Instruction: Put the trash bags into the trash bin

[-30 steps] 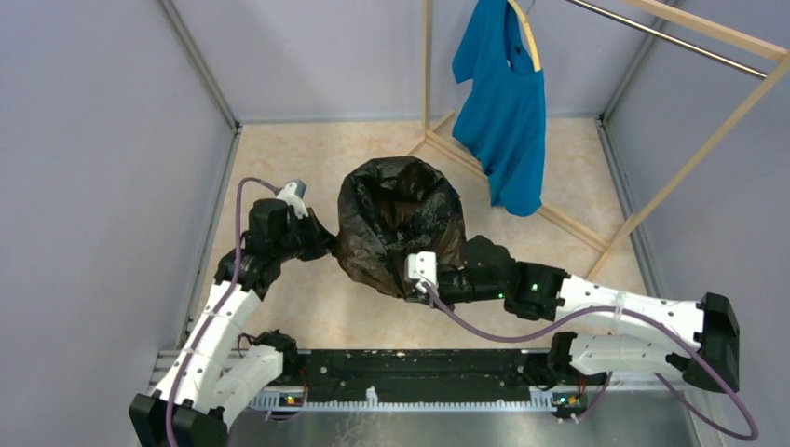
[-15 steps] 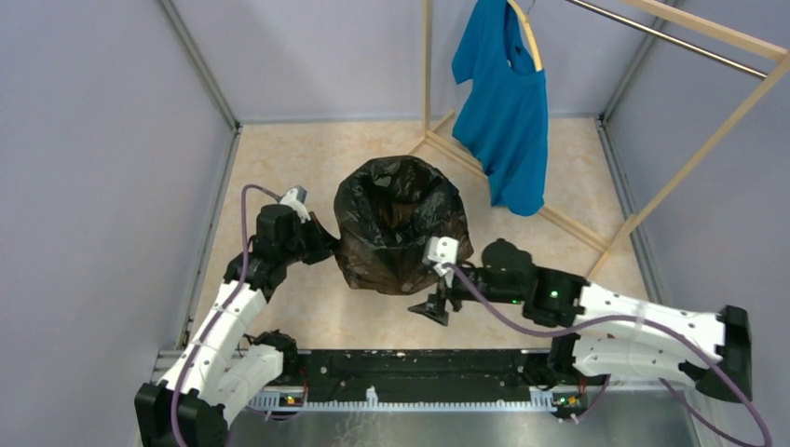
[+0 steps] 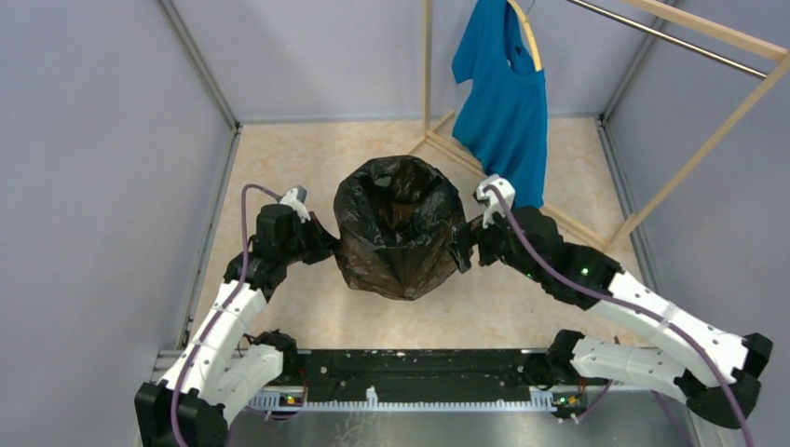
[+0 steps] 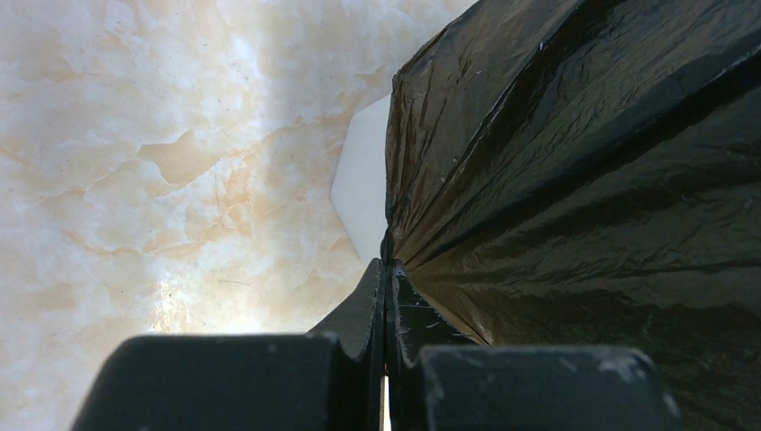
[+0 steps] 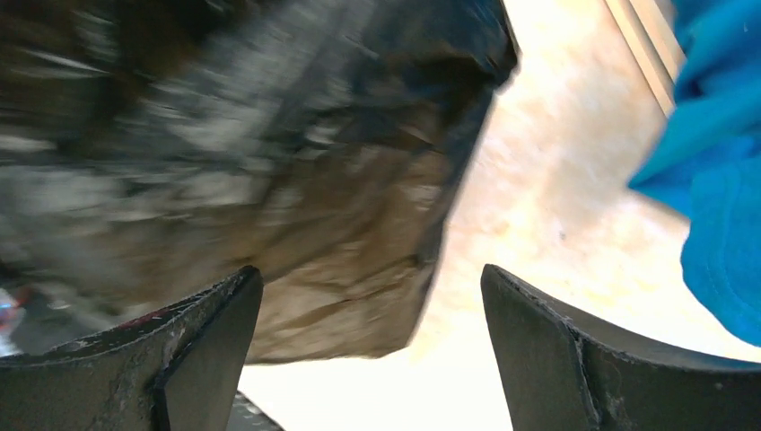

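The black trash bag [image 3: 399,228] stands with its mouth open at the middle of the floor, draped over the trash bin, which it hides from above. A white facet of the bin [image 4: 363,180] shows beside the bag [image 4: 574,180] in the left wrist view. My left gripper [image 3: 326,250] [image 4: 388,269] is shut on the bag's left edge. At the bag's right side, my right gripper [image 3: 463,247] [image 5: 372,296] is open. The blurred bag [image 5: 269,180] lies ahead of its left finger, and nothing is between the fingers.
A blue T-shirt [image 3: 503,112] [image 5: 718,180] hangs on a wooden rack [image 3: 689,158] at the back right, close to my right arm. Grey walls enclose the marble floor [image 3: 279,168] on three sides.
My right gripper let go of the bag's near edge, opened, and swung round to the bag's right side. The bag settled slightly. The left arm held still.
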`<state>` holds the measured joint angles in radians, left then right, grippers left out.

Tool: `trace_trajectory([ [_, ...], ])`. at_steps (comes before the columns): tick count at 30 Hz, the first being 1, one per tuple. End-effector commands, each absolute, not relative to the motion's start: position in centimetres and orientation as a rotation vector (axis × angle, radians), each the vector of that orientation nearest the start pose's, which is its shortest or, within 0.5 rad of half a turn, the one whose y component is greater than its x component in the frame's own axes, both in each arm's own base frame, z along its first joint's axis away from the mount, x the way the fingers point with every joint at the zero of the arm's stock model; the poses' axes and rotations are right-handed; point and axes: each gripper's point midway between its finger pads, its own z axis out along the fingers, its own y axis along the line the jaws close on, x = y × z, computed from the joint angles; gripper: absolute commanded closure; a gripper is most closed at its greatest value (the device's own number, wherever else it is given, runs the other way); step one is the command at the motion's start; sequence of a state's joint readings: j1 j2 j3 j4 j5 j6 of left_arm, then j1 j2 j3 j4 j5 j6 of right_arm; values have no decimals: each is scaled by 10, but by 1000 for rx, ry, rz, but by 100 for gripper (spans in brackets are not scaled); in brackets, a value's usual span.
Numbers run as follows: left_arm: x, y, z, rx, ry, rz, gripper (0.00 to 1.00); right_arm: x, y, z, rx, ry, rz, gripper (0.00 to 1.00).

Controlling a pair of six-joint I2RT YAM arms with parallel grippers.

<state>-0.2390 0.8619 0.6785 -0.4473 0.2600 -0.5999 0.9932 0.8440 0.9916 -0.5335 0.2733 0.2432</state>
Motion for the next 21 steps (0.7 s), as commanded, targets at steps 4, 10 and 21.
trace_trajectory([
  [4, 254, -131, 178, -238, 2203, -754, 100, 196, 234, 245, -730, 1719, 662, 5],
  [10, 254, -134, 176, -221, 2218, -769, 100, 213, 245, 241, -707, 1697, 805, 25],
  [21, 250, -133, 143, -270, 2270, -761, 100, 227, 254, 209, -625, 1752, 830, 91],
])
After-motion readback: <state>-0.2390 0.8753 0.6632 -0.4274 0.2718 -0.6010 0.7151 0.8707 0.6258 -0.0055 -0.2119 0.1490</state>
